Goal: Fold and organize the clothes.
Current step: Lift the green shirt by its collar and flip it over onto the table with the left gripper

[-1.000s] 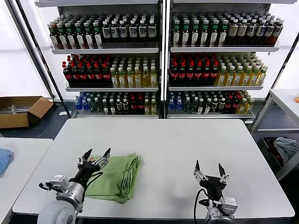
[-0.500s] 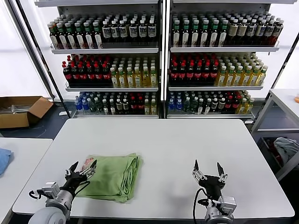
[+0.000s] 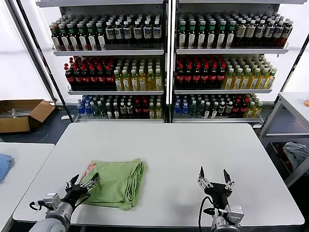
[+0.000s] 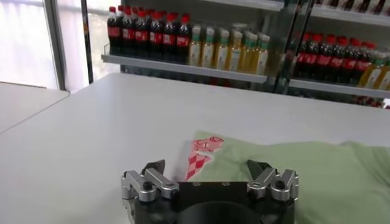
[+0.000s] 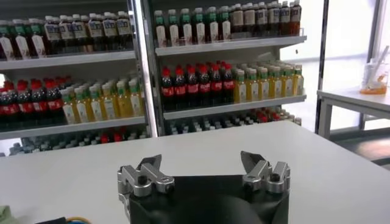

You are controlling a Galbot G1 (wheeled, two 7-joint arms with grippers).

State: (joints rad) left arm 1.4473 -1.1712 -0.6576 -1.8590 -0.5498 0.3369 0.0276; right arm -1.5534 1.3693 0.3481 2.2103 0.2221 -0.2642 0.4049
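A folded light green shirt (image 3: 118,181) lies on the white table (image 3: 169,145) near its front left. A red-and-white print (image 3: 91,167) shows at its far left corner, and also in the left wrist view (image 4: 202,156). My left gripper (image 3: 83,182) is open and empty, low at the table's front left edge, just before the shirt's left edge (image 4: 286,176). My right gripper (image 3: 213,177) is open and empty at the front right, over bare table (image 5: 201,152).
Shelves of bottles (image 3: 169,63) stand behind the table. A second table (image 3: 19,164) with a blue cloth (image 3: 4,164) is at the left, a cardboard box (image 3: 21,113) behind it. A side table (image 3: 294,104) stands at the right.
My left gripper has pulled back and down toward the front left edge, off the shirt. The right gripper has barely moved. The shirt has not moved.
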